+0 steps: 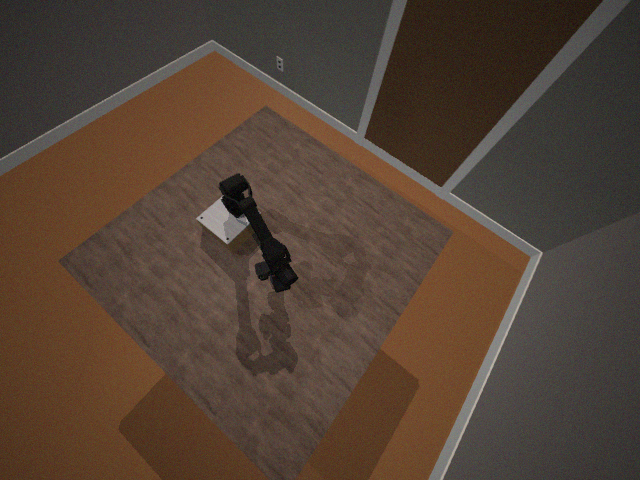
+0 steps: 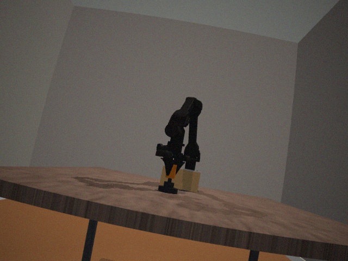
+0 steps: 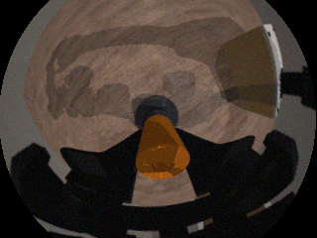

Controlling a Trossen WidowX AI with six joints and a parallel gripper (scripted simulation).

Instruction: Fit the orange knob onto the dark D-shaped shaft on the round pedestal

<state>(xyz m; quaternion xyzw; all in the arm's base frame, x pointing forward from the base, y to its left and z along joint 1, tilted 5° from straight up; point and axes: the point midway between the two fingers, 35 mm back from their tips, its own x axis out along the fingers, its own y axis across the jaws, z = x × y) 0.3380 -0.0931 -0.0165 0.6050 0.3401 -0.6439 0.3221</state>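
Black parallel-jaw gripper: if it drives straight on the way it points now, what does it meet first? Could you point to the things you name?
Most likely the dark shaft on the round black pedestal (image 2: 167, 190) (image 3: 144, 110), met by the orange tapered knob (image 2: 172, 171) (image 3: 160, 146) it grips; whether they already touch, I can't tell.
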